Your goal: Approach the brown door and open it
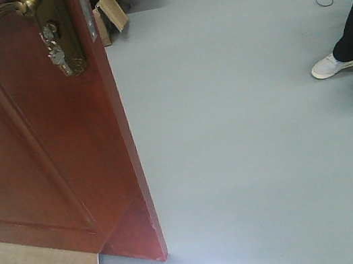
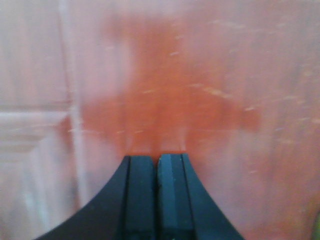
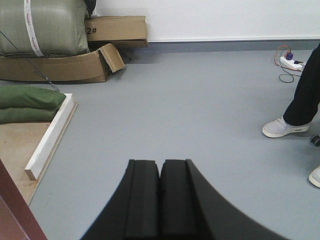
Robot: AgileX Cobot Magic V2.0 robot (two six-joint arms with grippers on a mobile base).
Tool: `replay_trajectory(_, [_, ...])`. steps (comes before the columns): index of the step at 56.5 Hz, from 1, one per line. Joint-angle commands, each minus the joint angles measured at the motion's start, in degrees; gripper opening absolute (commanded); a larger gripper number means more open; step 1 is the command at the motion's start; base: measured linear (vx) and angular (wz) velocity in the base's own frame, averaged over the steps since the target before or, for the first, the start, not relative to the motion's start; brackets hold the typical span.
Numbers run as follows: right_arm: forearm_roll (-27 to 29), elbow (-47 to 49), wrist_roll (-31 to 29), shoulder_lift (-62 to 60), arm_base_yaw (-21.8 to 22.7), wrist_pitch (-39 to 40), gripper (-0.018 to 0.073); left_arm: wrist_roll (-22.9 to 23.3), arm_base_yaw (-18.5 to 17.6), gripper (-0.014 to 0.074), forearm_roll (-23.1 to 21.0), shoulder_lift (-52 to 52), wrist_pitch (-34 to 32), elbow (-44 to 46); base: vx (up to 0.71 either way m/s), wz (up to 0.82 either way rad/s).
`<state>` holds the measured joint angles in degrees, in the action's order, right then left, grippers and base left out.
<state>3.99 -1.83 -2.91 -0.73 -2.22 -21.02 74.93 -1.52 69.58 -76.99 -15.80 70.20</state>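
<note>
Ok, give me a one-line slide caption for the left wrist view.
Left hand, jaws shut, pointed close up at the glossy face of the brown door.

Reddish-brown door (image 1: 35, 143) w/ brass handle (image 1: 4, 8), grey floor (image 1: 247, 147), white shoes (image 1: 332, 65).

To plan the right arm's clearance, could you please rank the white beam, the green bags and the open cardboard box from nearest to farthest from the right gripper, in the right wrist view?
From the right gripper:
1. White beam, on the wooden board's edge, front-left.
2. Green bags, left, beside the beam's far end.
3. Cardboard box, far left, behind the bags.
</note>
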Motion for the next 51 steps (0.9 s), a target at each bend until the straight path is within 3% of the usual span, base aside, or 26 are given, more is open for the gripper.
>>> replay_trajectory(1, [-0.20, -0.25, -0.37, -0.32, -0.01, 4.40, 0.0000, 0.18, -0.27, 0.0036, -1.70, 1.68, -1.13, 1.73, 0.09, 0.01])
replay_trajectory(51, [-0.20, -0.25, -0.37, -0.32, -0.01, 4.40, 0.0000, 0.18, -0.27, 0.0036, -1.70, 1.68, -1.13, 1.73, 0.11, 0.02])
